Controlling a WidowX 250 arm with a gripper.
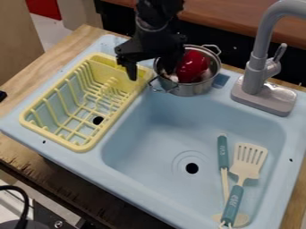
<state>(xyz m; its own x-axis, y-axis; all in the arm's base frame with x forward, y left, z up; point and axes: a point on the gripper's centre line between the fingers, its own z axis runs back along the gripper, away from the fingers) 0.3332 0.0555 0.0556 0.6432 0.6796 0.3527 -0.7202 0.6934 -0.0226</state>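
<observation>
The black gripper (150,75) is at the far side of the sink (155,134), its two fingers spread apart, the left one beside the rack's far right corner, the right one over the pot's left side. The shiny, round metal pot (192,89), with wire loop handles, contains a glossy, rounded red object (192,66). To the left sits the ribbed yellow dish rack (82,146). In the smooth, pale blue basin, near right, lie a cream slotted spatula (248,161) and a round-ended utensil (222,152), both teal-handled. A grey faucet (257,67) stands far right; grained wood (15,154) surrounds the sink.
</observation>
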